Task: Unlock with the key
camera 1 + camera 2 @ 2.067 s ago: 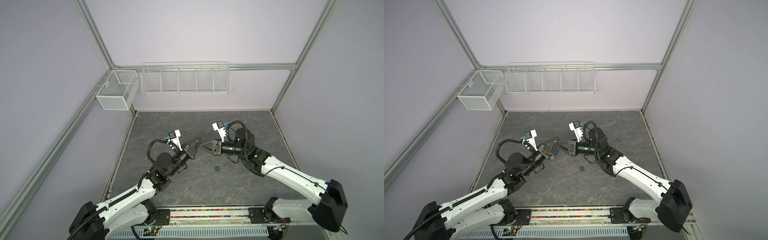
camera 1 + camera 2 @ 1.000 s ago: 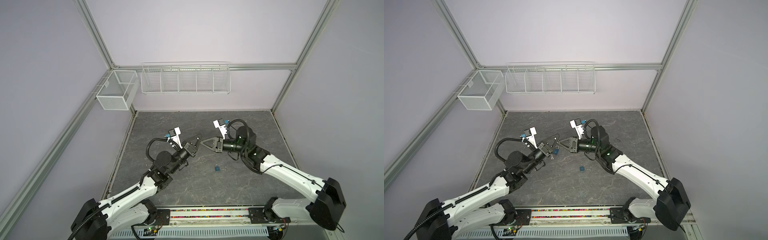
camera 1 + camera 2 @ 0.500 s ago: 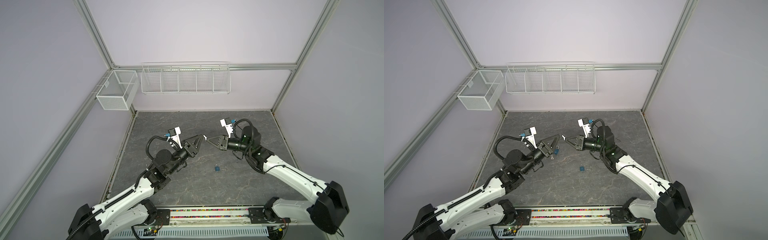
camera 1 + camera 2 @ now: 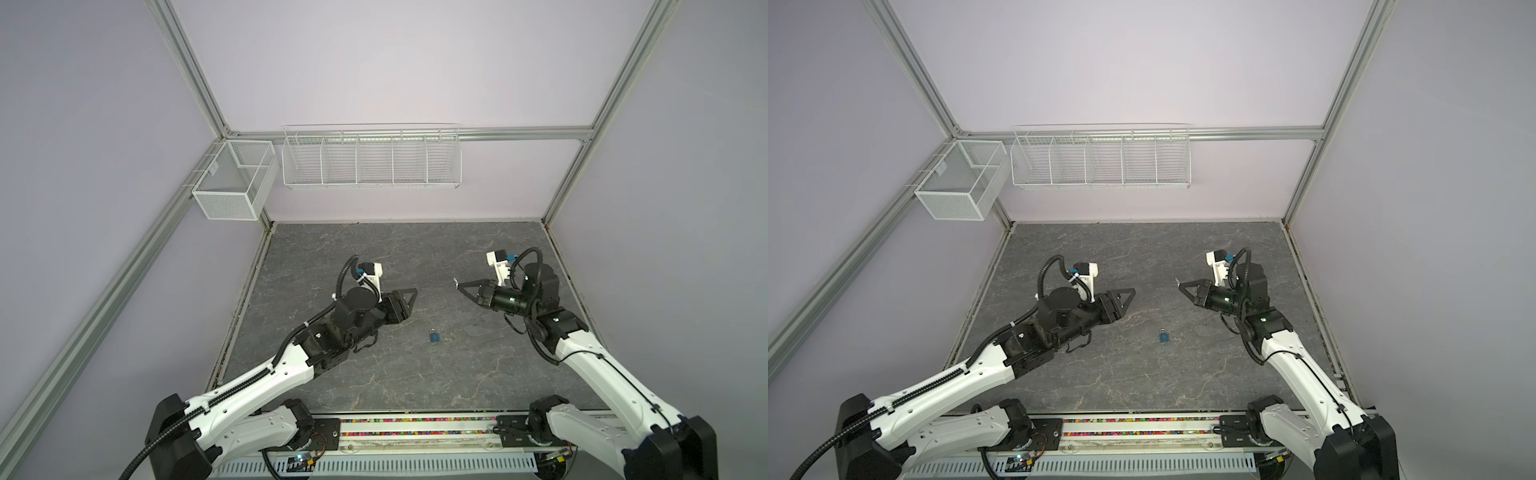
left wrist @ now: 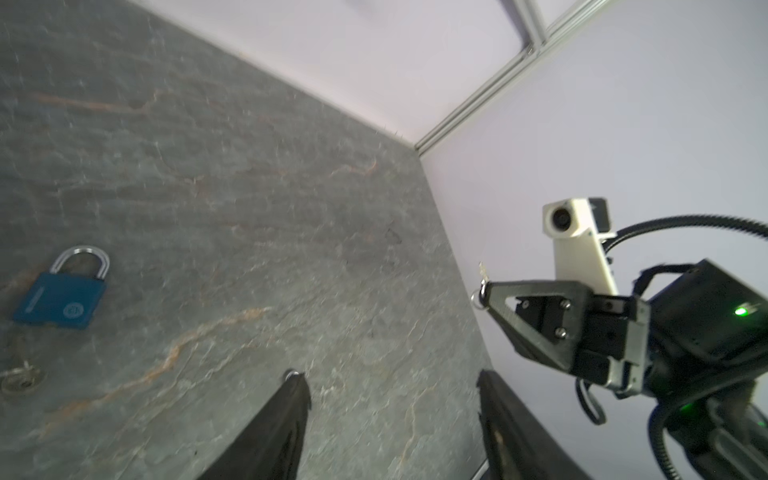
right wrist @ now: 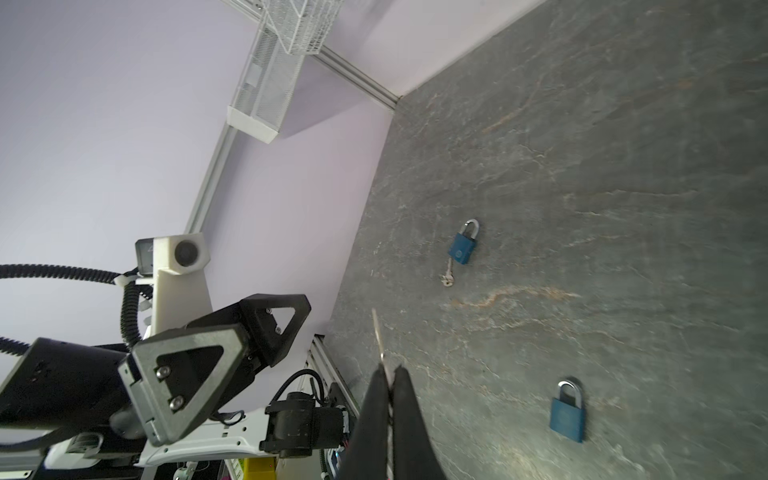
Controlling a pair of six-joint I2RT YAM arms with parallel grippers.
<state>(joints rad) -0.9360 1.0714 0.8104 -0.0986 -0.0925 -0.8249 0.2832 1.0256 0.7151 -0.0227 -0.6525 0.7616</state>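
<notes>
My right gripper (image 6: 390,370) is shut on a small silver key (image 6: 377,332) whose blade sticks out past the fingertips. It hangs above the floor at the right in both top views (image 4: 459,286) (image 4: 1180,284). My left gripper (image 5: 390,378) (image 4: 411,303) is open and empty, facing the right one across a wide gap. The right wrist view shows two blue padlocks on the floor: one (image 6: 464,243) with a loose key (image 6: 448,277) by its base, and another (image 6: 567,411) nearer. In both top views only one padlock (image 4: 434,336) (image 4: 1163,336) shows.
The floor is dark grey slate (image 4: 374,374), walled on three sides. A wire rack (image 4: 371,160) and a mesh box (image 4: 232,187) hang high on the walls. A rail (image 4: 415,432) runs along the front edge between the arm bases.
My left gripper has opened. The right gripper has drawn back to the right with the key; the two no longer meet.
</notes>
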